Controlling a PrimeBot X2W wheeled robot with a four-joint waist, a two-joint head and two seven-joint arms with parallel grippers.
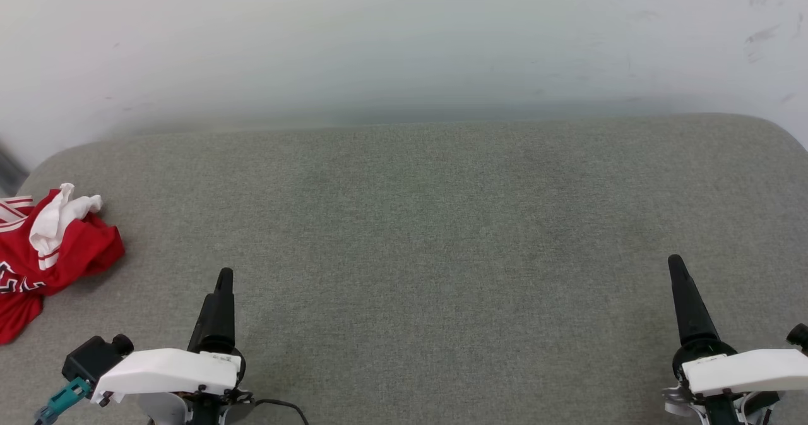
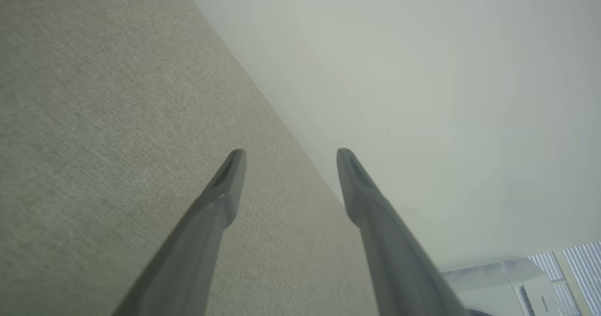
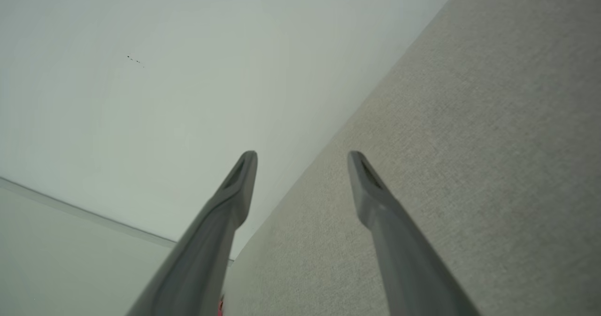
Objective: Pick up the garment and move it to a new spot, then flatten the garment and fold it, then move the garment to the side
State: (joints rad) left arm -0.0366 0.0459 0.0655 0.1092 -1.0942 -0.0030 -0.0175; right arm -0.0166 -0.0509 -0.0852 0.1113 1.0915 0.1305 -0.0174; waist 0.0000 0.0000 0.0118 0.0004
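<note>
The garment [image 1: 53, 248], red with white sleeves and striped trim, lies crumpled at the far left edge of the grey surface, partly cut off by the head view's edge. My left gripper [image 1: 224, 280] hovers low at the lower left, to the right of the garment and apart from it. In the left wrist view the left gripper [image 2: 286, 158] stands open with nothing between its fingers. My right gripper [image 1: 677, 264] is at the lower right, far from the garment. The right wrist view shows the right gripper [image 3: 303, 161] open and empty as well.
A grey fabric-covered surface [image 1: 429, 235] with rounded far corners spans the head view, backed by a pale wall [image 1: 404, 40]. A white appliance [image 2: 507, 283] sits at the lower right of the left wrist view.
</note>
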